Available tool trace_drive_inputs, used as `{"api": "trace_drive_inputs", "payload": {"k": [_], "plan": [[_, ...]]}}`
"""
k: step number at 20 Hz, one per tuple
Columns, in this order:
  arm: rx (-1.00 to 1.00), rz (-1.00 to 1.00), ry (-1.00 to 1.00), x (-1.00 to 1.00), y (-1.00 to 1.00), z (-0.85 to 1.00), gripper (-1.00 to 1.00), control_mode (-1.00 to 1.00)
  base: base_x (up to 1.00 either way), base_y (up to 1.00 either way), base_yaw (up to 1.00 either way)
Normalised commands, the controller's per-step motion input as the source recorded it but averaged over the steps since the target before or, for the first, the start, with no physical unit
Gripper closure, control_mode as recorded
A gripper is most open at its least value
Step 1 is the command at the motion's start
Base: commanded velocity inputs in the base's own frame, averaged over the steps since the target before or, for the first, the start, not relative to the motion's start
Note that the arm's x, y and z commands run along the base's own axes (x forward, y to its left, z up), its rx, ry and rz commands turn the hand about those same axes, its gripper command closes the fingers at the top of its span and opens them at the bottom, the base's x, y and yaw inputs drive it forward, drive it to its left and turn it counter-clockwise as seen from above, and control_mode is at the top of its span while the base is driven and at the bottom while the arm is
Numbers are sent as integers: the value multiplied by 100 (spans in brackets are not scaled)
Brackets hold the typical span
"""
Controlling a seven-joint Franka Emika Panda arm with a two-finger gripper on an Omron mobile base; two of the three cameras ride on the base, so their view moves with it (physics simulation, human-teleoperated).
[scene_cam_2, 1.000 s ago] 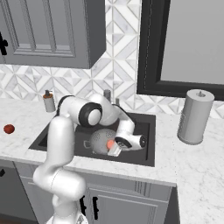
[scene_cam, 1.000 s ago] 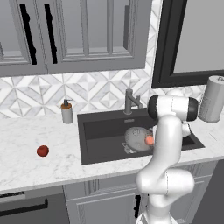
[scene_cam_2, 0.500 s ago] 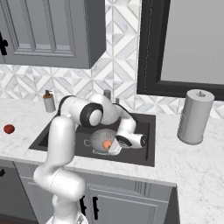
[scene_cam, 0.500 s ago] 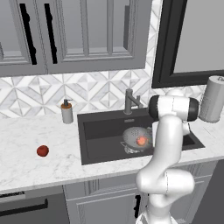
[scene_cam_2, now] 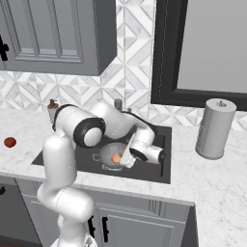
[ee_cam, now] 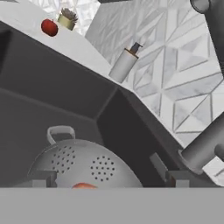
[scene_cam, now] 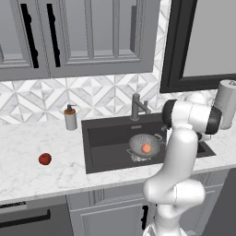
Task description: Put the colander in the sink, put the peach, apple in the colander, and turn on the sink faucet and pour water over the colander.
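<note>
Sitting inside the sink (scene_cam: 106,147), over the drain, the colander (scene_cam: 144,144) with the peach (scene_cam: 146,148) in its bowl. Seen from the right base view as the same metal bowl (scene_cam_2: 112,155) with the orange-pink fruit (scene_cam_2: 116,158) inside, in the middle of the dark basin (scene_cam_2: 154,169). Hovering just beside the colander on its right side, the hand (scene_cam_2: 126,157), fingers spread wide and grasping nothing, apart from the peach. Shown in the hand view: the dotted bowl (ee_cam: 83,164) with one loop handle up, a small part of the peach (ee_cam: 83,186) at the bottom edge, and the two dark fingertips (ee_cam: 175,177) standing well apart on both sides of the colander.

Lying on the white marble table (scene_cam: 27,175), well left of the sink and near the front edge, the apple (scene_cam: 44,159); in the right base view at the far left (scene_cam_2: 9,142), in the hand view at the upper left (ee_cam: 49,27). Standing upright at the back edge of the sink, the sink faucet (scene_cam: 137,107), with no stream visible from it. Placed at the back left corner of the sink, against the tiled wall, a soap pump bottle (scene_cam: 70,118). Standing on the table right of the sink, a paper towel roll (scene_cam_2: 215,129).
</note>
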Motion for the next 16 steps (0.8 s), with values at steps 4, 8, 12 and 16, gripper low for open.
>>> {"api": "trace_drive_inputs", "payload": {"k": [4, 8, 12, 16], "plan": [[-1, 0, -5, -65, 0, 100, -100, -100, 0, 0, 0], [-13, 0, 0, -68, 10, 100, -100, -100, 0, 0, 0], [-23, 0, -7, -96, 37, 92, -100, -100, 0, 0, 0], [-25, 0, -12, -90, 65, 94, -100, -100, 0, 0, 0]]}}
